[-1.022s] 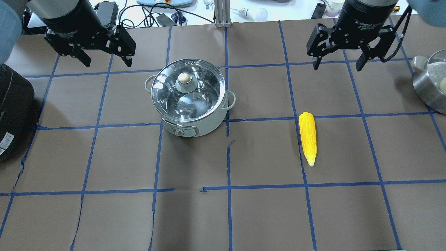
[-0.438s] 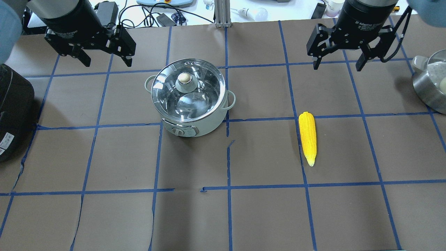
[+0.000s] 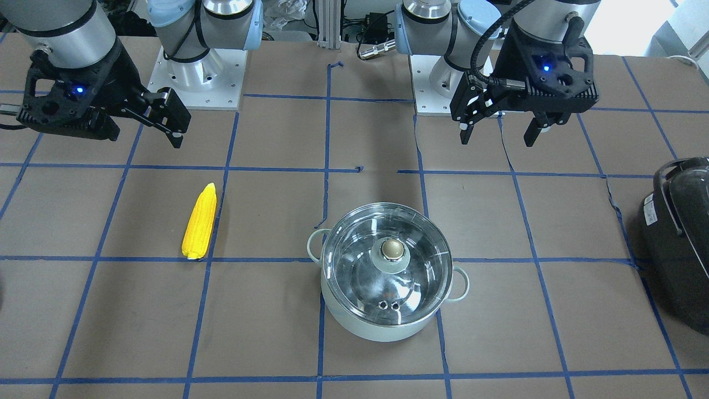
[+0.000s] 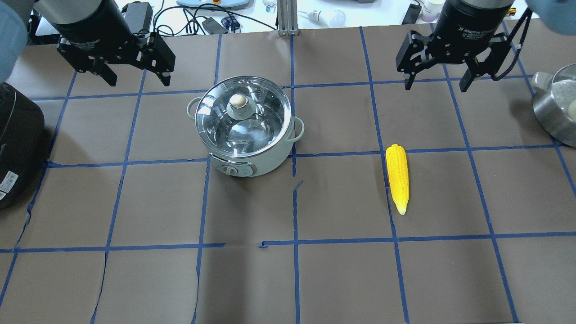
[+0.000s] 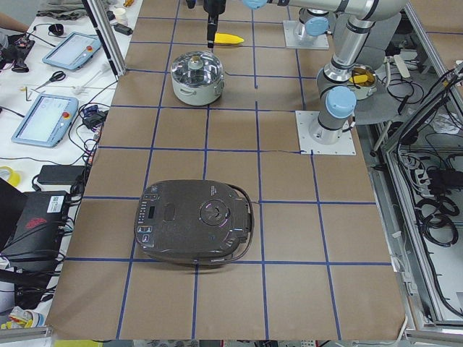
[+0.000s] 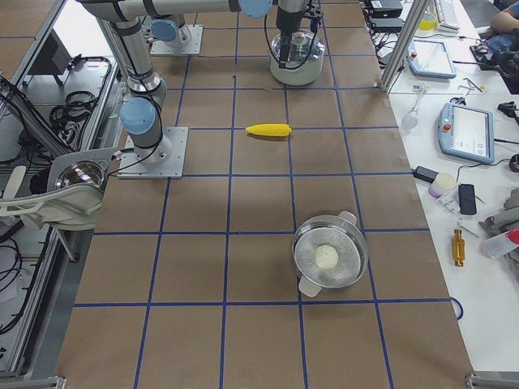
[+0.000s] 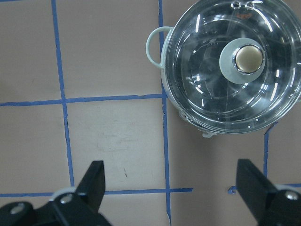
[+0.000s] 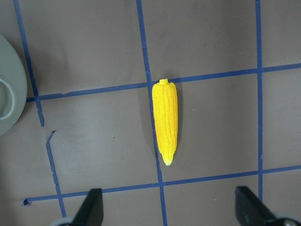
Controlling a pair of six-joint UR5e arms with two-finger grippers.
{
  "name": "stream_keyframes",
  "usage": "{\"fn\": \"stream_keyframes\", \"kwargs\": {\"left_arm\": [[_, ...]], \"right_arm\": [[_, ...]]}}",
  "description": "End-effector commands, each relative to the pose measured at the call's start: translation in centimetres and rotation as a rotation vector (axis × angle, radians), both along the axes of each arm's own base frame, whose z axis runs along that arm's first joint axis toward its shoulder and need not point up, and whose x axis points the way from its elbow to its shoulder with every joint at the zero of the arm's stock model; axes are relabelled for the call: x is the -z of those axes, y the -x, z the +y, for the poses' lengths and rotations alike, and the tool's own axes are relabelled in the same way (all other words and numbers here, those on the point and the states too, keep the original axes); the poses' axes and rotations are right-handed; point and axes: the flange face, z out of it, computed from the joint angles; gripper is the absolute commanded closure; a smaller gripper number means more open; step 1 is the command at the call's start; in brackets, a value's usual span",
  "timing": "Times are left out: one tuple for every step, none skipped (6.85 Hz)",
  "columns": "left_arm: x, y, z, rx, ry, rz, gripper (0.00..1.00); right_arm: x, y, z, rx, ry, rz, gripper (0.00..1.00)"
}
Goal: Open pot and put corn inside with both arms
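Since nothing is held, task judged at start. Corn [image 4: 398, 177] flat on table [image 4: 342, 279], 4 o'clock of pot [image 4: 274, 164], well apart, tip toward 6. Lid [image 4: 254, 132] seated on pot, knob [image 4: 238, 101] untouched. Raised, left gripper [image 4: 138, 82] at pot's 10 o'clock, right gripper [image 4: 435, 86] at corn's 1 o'clock; both spread wide, empty. Remaining: lift lid, grasp corn, place inside.

Left tool [image 4: 138, 82] and right tool [image 4: 435, 86] hang raised, jaws spread wide (both alike).
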Motion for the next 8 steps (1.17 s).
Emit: {"fn": "stream_keyframes", "kwargs": {"left_arm": [[0.4, 0.3, -0.3, 0.004, -0.009, 0.001, 0.0], [1.2, 0.7, -1.2, -0.041, -0.023, 0.007, 0.0], [0.6, 0.9, -1.8, -0.093, 0.003, 0.026, 0.0], [2.3, 2.4, -3.4, -0.128, -0.008, 0.058, 0.0], [3.7, 7.3, -3.5, -0.081, -0.006, 0.101, 0.0], [6.2, 9.0, -5.0, -0.07, -0.01, 0.092, 0.0], [9.1, 10.0, -7.2, -0.092, 0.02, 0.115, 0.0], [14.0, 10.0, -7.2, -0.092, -0.052, 0.084, 0.0]], "right_arm": [[0.0, 0.0, 0.0, -0.002, 0.0, 0.0, 0.0], [0.0, 0.0, 0.0, -0.002, 0.001, 0.0, 0.0], [0.0, 0.0, 0.0, -0.004, 0.001, 0.001, 0.0], [0.1, 0.0, -0.1, -0.004, 0.0, -0.002, 0.0], [-0.6, 0.2, -0.2, 0.016, 0.027, 0.004, 0.0], [-0.4, 0.2, -0.2, 0.015, 0.028, 0.004, 0.0], [0.3, 0.4, -0.7, -0.012, 0.012, -0.005, 0.0], [2.3, 0.2, -1.4, -0.042, -0.017, -0.022, 0.0]]}}
